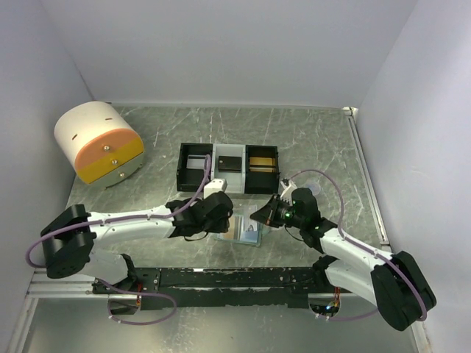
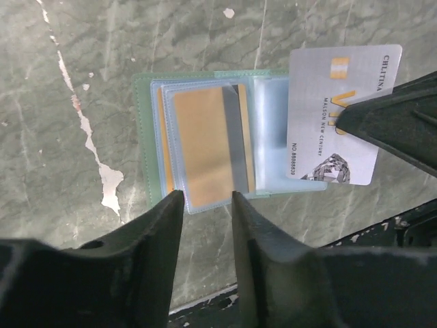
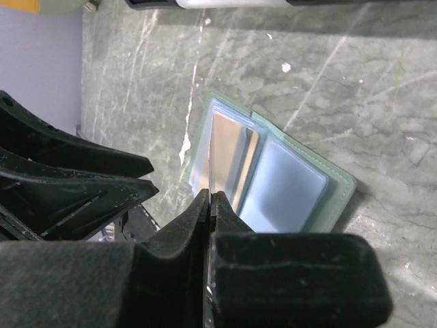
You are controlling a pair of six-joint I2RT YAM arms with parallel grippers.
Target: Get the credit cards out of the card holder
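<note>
Black fingers of the left gripper (image 2: pixel 207 198) are parted at the open sage-green bifold card holder (image 2: pixel 270 137) on the grey marbled table (image 2: pixel 68 82). A silver plastic credit card (image 2: pixel 321 82) is clamped by the right gripper (image 3: pixel 209 198); next it should be carried clear.

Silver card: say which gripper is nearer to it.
Right. The right gripper pinches the silver card; the left gripper, jaws apart, hangs by the card holder, clear of that card.

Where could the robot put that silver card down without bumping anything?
Bare tabletop lies between the black tray and the right wall, and behind the tray. Crowded: in front of the tray, where the left gripper and right gripper, pinching the silver card, meet over the card holder.
</note>
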